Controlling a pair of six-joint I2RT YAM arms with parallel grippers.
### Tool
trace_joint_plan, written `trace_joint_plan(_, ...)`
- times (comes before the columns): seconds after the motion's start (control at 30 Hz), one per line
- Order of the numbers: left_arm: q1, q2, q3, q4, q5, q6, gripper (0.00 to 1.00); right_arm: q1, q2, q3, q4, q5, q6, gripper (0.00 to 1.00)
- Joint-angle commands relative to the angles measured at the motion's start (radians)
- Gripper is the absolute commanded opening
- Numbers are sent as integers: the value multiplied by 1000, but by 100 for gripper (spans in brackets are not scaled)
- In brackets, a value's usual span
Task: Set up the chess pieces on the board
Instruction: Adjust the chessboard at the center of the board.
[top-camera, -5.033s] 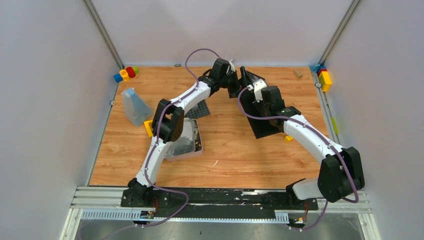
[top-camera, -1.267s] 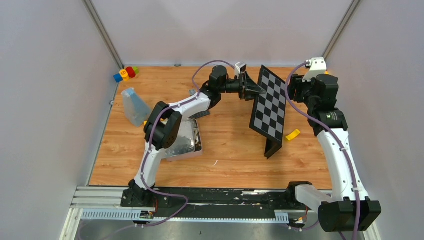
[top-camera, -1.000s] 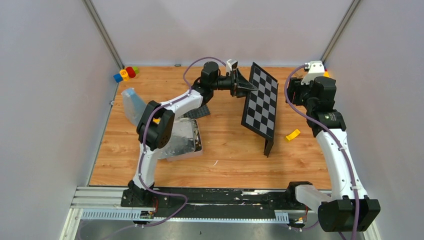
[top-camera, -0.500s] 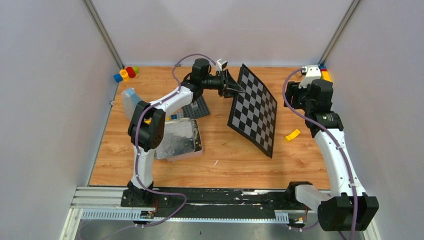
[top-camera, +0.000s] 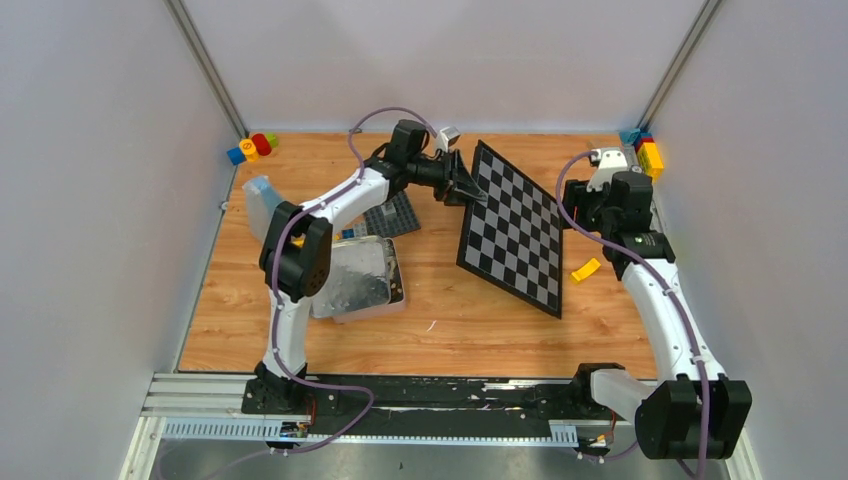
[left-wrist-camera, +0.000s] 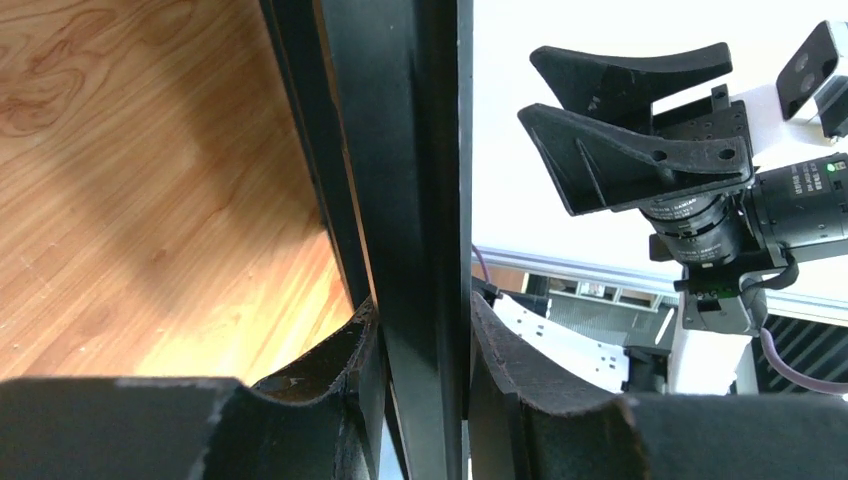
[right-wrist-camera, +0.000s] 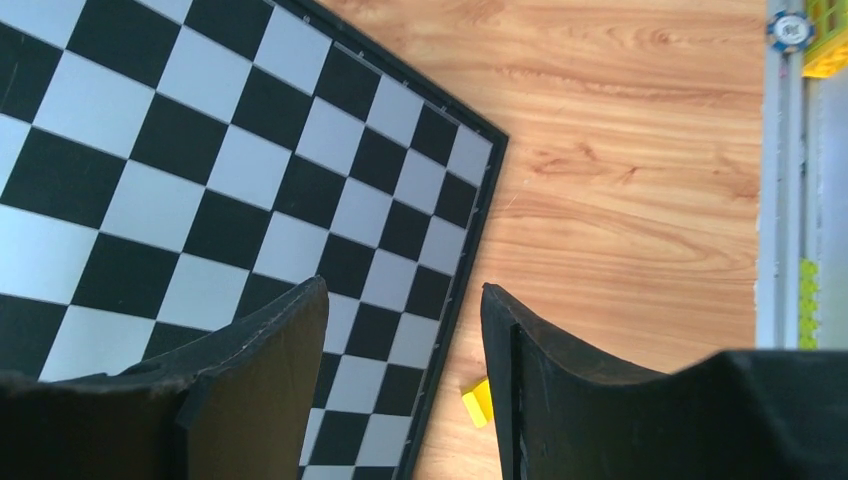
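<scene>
The board (top-camera: 515, 232), black and silvery-white checks with a black border, is held tilted over the middle of the table, checks facing up. My left gripper (top-camera: 470, 190) is shut on its far left edge. In the left wrist view that black edge (left-wrist-camera: 420, 200) runs straight up between the two fingers of the left gripper (left-wrist-camera: 420, 310). My right gripper (top-camera: 577, 205) hovers open just past the board's right edge, holding nothing. In the right wrist view the right gripper (right-wrist-camera: 405, 300) straddles the border of the board (right-wrist-camera: 200, 150). I cannot make out any chess pieces.
A shiny metal tin (top-camera: 355, 280) lies left of the board, with a dark studded baseplate (top-camera: 395, 215) behind it and a blue translucent bag (top-camera: 262, 205) further left. A yellow brick (top-camera: 585, 269) lies by the board's right edge. Coloured bricks sit in both back corners (top-camera: 252, 148) (top-camera: 645, 155).
The left gripper has swung the board leftward and tipped it from nearly upright to much flatter. The right arm has come down and inward toward the board's right edge.
</scene>
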Motion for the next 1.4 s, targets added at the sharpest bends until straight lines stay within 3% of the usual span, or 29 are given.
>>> trace_joint_plan(0.0,-21,31,38,-10,-66,168,18,-4,-17,-46,57,-73,-28,58)
trace_joint_plan(0.43,-67,120,-7,-15,-119,168,34,-4,-4,-146,95,-96,-64,58)
trace_joint_plan(0.63,-70,137,-33,-16,-138,154,48,-4,8,-152,87,-96,-75,58)
trace_joint_plan(0.9,-72,140,-50,-73,-173,184,59,-4,37,-140,65,-103,-79,58)
trace_joint_plan(1.13,-72,123,-51,-152,-216,227,77,-19,48,-135,43,-91,-85,58)
trace_joint_plan(1.37,-71,88,1,-272,-285,347,89,-19,49,-134,34,-68,-86,58)
